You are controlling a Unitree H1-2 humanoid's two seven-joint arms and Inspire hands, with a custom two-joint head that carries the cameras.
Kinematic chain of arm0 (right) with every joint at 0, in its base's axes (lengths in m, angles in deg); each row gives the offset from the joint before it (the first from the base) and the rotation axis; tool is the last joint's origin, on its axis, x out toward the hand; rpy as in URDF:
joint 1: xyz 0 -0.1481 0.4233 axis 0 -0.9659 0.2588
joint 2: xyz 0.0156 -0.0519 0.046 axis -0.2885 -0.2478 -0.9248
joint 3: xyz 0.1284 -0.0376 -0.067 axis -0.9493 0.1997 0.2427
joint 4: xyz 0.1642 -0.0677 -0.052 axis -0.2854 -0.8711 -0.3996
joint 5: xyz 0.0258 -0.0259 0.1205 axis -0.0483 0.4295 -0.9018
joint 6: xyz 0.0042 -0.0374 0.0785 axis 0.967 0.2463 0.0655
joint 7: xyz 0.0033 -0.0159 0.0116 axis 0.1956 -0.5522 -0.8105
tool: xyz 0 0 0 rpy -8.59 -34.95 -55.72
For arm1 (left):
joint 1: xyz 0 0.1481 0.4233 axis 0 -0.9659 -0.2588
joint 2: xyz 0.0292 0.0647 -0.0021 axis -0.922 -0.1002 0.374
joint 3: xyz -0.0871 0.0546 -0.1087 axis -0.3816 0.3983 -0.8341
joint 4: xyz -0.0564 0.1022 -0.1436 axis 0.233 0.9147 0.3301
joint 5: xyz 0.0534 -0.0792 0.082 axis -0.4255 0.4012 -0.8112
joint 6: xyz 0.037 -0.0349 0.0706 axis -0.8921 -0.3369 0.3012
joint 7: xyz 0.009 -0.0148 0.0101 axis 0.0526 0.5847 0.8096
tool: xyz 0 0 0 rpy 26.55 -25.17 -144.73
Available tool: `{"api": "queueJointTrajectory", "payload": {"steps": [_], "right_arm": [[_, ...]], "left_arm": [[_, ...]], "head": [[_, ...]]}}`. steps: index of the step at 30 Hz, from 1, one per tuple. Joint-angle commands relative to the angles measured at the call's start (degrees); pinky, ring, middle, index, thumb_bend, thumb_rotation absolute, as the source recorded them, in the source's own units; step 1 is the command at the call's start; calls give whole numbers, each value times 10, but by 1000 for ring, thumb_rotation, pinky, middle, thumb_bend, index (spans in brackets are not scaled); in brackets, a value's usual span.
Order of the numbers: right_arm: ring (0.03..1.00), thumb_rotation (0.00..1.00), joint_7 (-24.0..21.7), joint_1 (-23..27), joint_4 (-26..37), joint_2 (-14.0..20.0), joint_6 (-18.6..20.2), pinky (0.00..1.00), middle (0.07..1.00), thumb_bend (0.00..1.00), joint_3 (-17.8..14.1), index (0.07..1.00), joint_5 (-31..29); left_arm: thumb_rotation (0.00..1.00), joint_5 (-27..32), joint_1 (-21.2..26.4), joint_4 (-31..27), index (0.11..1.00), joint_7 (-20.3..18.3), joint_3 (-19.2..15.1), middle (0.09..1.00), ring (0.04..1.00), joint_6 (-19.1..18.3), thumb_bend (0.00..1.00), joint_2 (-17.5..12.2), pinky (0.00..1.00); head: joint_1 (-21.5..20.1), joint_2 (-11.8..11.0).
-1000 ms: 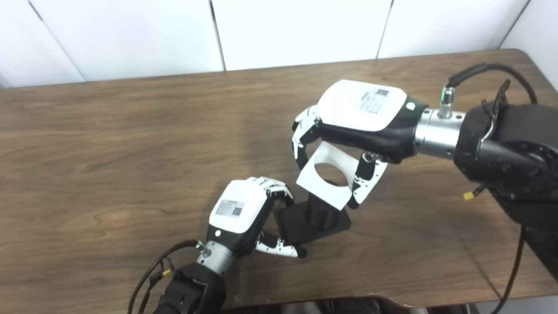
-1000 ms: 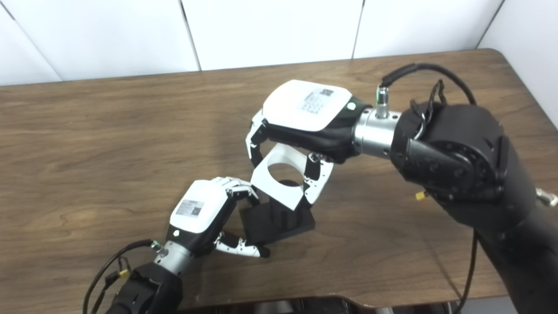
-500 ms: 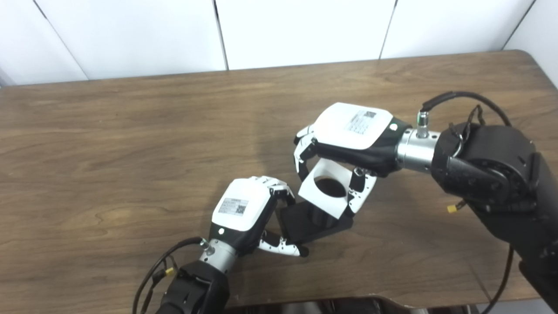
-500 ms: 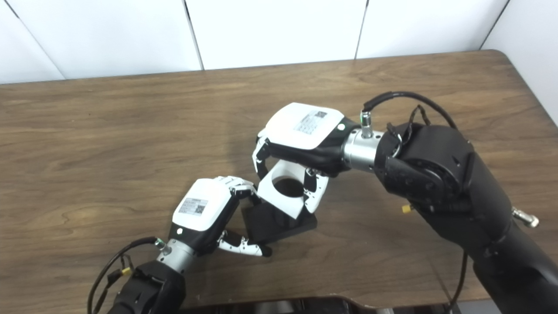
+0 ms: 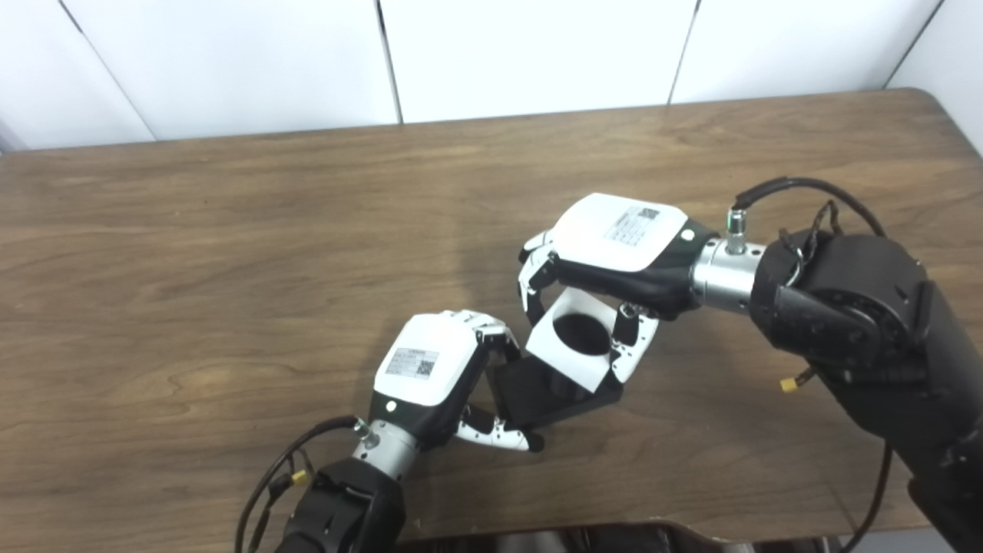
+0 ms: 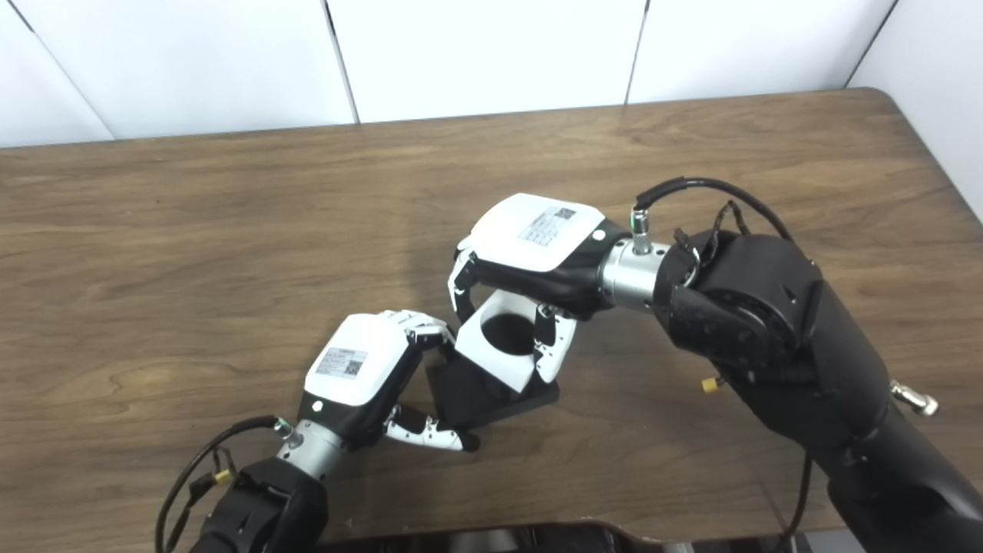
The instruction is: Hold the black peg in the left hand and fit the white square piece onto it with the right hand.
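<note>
Now the left hand (image 5: 430, 369) grips the flat base of the black peg (image 5: 537, 392), fingers at its far-left corner and thumb along its front edge, pinning it to the wooden table (image 5: 230, 253). Just beyond, the right hand (image 5: 614, 246) is clamped on the white square piece (image 5: 564, 361), fingers on its far side and thumb on its right. That piece sits tilted over the peg, whose dark top fills the round hole.

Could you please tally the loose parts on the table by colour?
Black: 1, the black peg on its square base, gripped by the left hand.
White: 1, the white square piece, held in the right hand.
Total: 2.
</note>
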Motion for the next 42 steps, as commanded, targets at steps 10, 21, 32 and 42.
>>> {"api": "queueJointTrajectory", "payload": {"steps": [10, 21, 32, 42], "right_arm": [[866, 129, 1, 21, 0, 2, -14, 836, 754, 523, -2, 483, 10], [880, 128, -8, 12, -7, -4, -42, 862, 769, 524, 21, 484, 54], [882, 139, -19, 6, -17, -11, -48, 864, 781, 525, 22, 490, 67], [882, 267, -19, 9, -24, -15, -43, 846, 780, 943, 2, 603, 59]], "left_arm": [[50, -27, 3, -1, 488, -31, 1, 736, 774, -18, 513, -3, 735], [50, -30, 3, -7, 489, -42, 0, 743, 779, -19, 512, 2, 733], [51, -33, 4, -7, 489, -42, 0, 739, 776, -18, 512, 5, 730], [52, -35, 6, -7, 489, -49, 0, 742, 779, -20, 512, 7, 733]], "head": [[-4, 9], [-5, 14], [-6, 15], [-8, 13]]}}
